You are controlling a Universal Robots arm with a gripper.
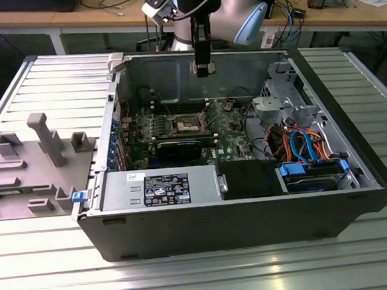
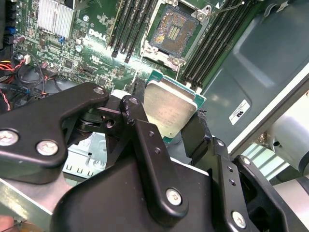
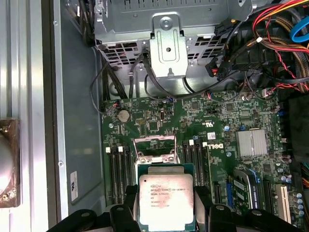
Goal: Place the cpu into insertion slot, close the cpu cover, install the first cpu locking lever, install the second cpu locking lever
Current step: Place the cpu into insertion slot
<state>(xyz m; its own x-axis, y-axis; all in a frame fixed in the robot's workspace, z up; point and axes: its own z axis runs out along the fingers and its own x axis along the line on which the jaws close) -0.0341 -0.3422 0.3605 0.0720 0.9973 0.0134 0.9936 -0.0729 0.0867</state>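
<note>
Silver-grey on top and green at the edge, one cpu (image 2: 169, 108) is clamped between the two black fingers (image 2: 131, 110) of the single gripper (image 2: 166, 118), held in the air above the green motherboard (image 3: 217, 125). One insertion slot (image 2: 171, 31) lies just beyond the chip with its contacts exposed. One cpu cover (image 3: 154, 141) stands raised beside it. One open computer case (image 1: 251, 214) rests on the slatted counter (image 1: 189, 271), and the arm (image 1: 237, 9) hangs over its far half.

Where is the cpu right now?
In both wrist views the cpu sits clamped in the gripper, held above the green motherboard, close to the open insertion slot.
</note>
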